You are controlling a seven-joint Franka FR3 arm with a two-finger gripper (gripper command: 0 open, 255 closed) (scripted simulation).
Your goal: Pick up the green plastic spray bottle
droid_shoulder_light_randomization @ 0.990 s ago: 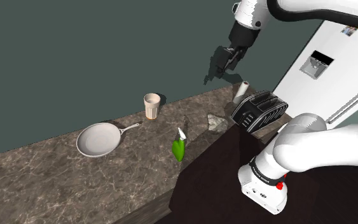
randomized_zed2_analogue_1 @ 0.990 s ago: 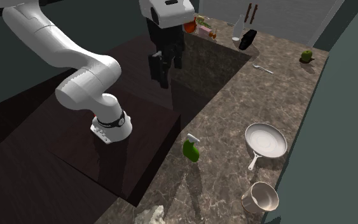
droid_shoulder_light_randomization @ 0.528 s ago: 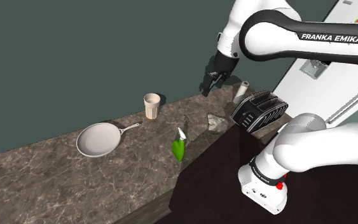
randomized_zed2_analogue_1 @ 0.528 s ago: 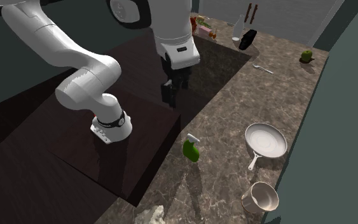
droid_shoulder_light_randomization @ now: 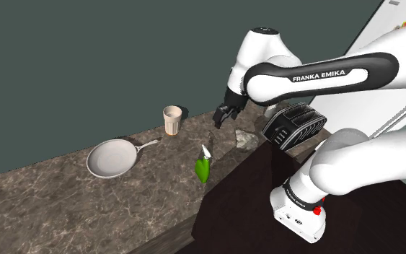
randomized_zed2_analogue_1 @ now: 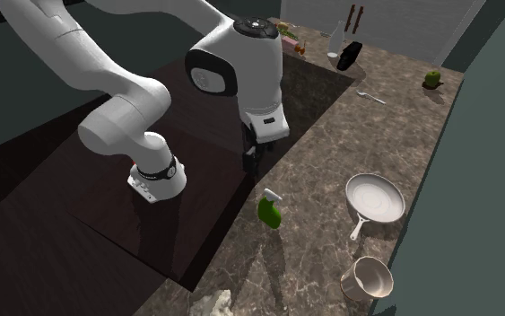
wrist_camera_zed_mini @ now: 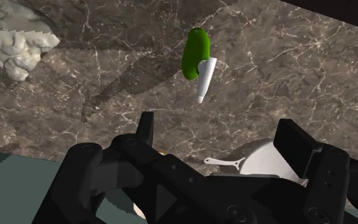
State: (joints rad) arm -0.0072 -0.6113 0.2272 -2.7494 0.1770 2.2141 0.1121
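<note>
The green spray bottle (droid_shoulder_light_randomization: 203, 168) with a white nozzle sits on the marble counter (droid_shoulder_light_randomization: 64, 198), close to the edge of the dark stand. In the second exterior view the bottle (randomized_zed2_analogue_1: 269, 210) is just below my gripper (randomized_zed2_analogue_1: 249, 162). My gripper (droid_shoulder_light_randomization: 223, 117) hangs above the counter, up and to the right of the bottle in the shoulder view. In the wrist view the bottle (wrist_camera_zed_mini: 196, 54) lies ahead of the gripper (wrist_camera_zed_mini: 220, 137), whose black fingers (wrist_camera_zed_mini: 147, 127) stand apart with nothing between them.
A white frying pan (droid_shoulder_light_randomization: 111, 159) and a beige cup (droid_shoulder_light_randomization: 172, 120) stand further along the counter. A crumpled pale lump (droid_shoulder_light_randomization: 246, 138) and a black toaster (droid_shoulder_light_randomization: 293, 124) are near the arm. A white fridge (droid_shoulder_light_randomization: 381, 79) rises behind. A green apple (randomized_zed2_analogue_1: 432, 79) is far off.
The arm has swung down and toward the counter. The gripper dropped from high near the fridge to a spot low over the counter beside the bottle. The bottle has not moved.
</note>
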